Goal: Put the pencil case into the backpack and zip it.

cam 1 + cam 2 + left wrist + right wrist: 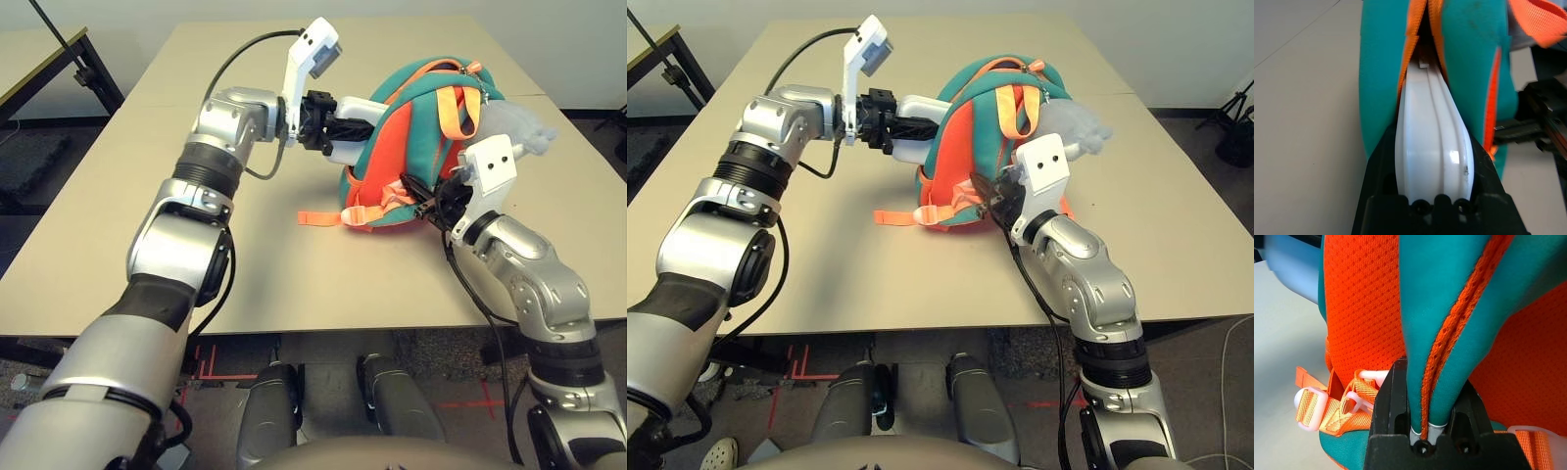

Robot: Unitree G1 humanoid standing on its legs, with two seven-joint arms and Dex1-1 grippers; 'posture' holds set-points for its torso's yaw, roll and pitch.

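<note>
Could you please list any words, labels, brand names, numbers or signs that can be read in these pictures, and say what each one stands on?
None can be read.
Pencil case: the white edge held in the left pincer shows no lettering.
Backpack: no print or label shows on its orange and teal fabric or its straps.
White camera housings on both wrists: blank.

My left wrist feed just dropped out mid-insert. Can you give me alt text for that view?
The left gripper holds the white pencil case edge-on, its far end already inside the backpack opening between teal panels with orange zipper edging. Bare tan table lies to one side; the right gripper shows at the other.
</note>
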